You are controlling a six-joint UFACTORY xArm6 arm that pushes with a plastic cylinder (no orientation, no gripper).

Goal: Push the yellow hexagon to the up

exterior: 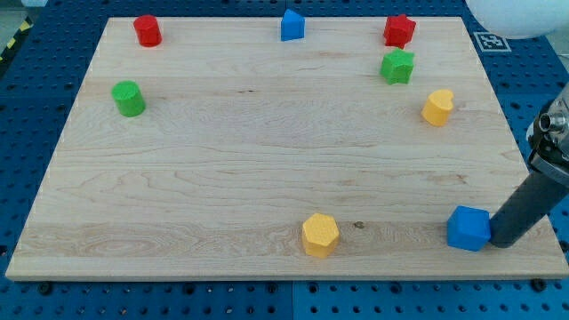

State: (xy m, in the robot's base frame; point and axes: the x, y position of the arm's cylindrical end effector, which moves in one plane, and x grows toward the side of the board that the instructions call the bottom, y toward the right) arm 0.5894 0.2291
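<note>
The yellow hexagon [320, 235] lies near the view's bottom edge of the wooden board [267, 133], a little right of centre. My rod comes in from the view's right; my tip [500, 240] rests at the board's bottom right, right beside a blue cube [468, 228]. The tip is far to the right of the yellow hexagon, about 200 pixels away, with the blue cube between them.
A second yellow block [437, 107] stands at the right. A green star [397, 67] and a red star [399, 30] sit at the top right. A blue house-shaped block [292, 25] is at top centre, a red cylinder [147, 30] top left, a green cylinder [129, 98] left.
</note>
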